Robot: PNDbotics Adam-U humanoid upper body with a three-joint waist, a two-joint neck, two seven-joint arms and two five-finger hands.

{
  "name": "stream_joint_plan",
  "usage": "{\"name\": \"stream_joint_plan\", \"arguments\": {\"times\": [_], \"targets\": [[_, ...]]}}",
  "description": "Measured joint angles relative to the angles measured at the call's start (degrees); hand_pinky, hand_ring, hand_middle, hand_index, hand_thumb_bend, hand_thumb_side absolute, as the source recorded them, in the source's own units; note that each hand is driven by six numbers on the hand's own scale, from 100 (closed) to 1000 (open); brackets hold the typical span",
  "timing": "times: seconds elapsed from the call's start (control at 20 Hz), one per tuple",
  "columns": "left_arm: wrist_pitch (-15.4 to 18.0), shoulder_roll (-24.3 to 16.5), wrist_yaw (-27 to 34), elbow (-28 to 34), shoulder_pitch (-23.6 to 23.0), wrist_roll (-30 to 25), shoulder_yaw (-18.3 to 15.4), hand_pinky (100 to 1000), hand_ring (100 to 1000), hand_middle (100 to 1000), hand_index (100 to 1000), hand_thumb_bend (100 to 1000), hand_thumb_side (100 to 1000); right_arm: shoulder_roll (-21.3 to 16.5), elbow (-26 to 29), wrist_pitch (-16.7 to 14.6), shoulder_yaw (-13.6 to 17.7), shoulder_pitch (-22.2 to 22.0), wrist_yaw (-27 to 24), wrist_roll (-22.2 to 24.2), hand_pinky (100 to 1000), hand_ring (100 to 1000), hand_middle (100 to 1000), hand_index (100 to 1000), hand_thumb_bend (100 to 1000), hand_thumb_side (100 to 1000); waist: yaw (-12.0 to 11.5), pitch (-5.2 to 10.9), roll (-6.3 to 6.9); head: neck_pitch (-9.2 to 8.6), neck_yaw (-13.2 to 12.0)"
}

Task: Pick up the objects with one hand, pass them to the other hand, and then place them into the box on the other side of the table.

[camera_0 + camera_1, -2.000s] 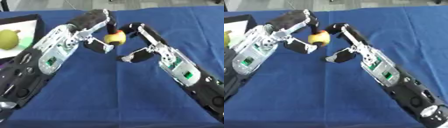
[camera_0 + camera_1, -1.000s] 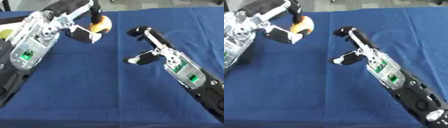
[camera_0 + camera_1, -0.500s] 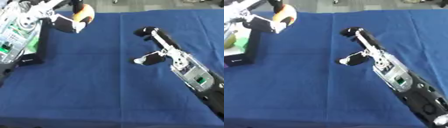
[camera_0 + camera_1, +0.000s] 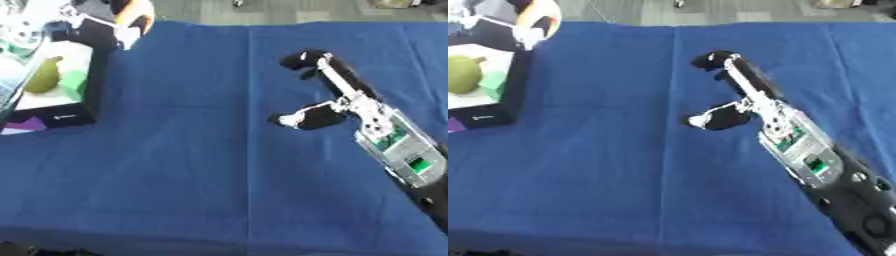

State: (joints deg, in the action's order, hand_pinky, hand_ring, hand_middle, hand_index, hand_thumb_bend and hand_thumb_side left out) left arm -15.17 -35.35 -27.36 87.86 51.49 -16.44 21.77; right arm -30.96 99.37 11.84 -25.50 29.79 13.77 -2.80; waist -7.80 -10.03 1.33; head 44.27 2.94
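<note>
Blue tablecloth (image 4: 192,165), green pear (image 4: 463,74), orange fruit (image 4: 137,11).

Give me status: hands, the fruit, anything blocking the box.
Left hand shut on orange fruit, at the box far corner. Right hand open, empty, mid-table. Green pear already in box. Nothing blocking.

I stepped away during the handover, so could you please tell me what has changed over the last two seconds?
The left hand took the orange fruit from the right hand and carried it left, over the box. The right hand let go and stays open above the blue cloth. The green fruit still lies in the box.
</note>
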Motion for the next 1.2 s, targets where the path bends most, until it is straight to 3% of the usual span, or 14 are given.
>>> {"name": "stream_joint_plan", "arguments": {"times": [0.35, 0.8, 1.2], "targets": [[-0.3, -2.2, -0.4, -3.6, -1.2, 1.6, -2.2, 673, 577, 430, 406, 149, 100, -0.6, 1.8, 0.4, 0.8, -0.1, -0.5, -0.4, 749, 814, 739, 785, 690, 100, 0.3, -0.01, -0.30, 0.00, -1.3], [-0.3, -5.4, -1.5, -7.8, -4.0, 4.3, -4.1, 671, 577, 431, 405, 166, 100, -1.2, 3.5, 0.6, 1.4, -0.5, -0.9, -1.1, 749, 814, 739, 785, 690, 100, 0.4, -0.26, -0.52, 0.00, -5.4], [-0.6, -5.5, -2.8, -13.5, -5.0, 7.2, -6.2, 671, 579, 437, 415, 153, 100, -1.2, 4.2, 0.9, 1.9, -0.6, -1.4, -1.7, 746, 813, 730, 783, 690, 100, 0.5, -0.43, -1.08, 0.00, -7.0]]}}
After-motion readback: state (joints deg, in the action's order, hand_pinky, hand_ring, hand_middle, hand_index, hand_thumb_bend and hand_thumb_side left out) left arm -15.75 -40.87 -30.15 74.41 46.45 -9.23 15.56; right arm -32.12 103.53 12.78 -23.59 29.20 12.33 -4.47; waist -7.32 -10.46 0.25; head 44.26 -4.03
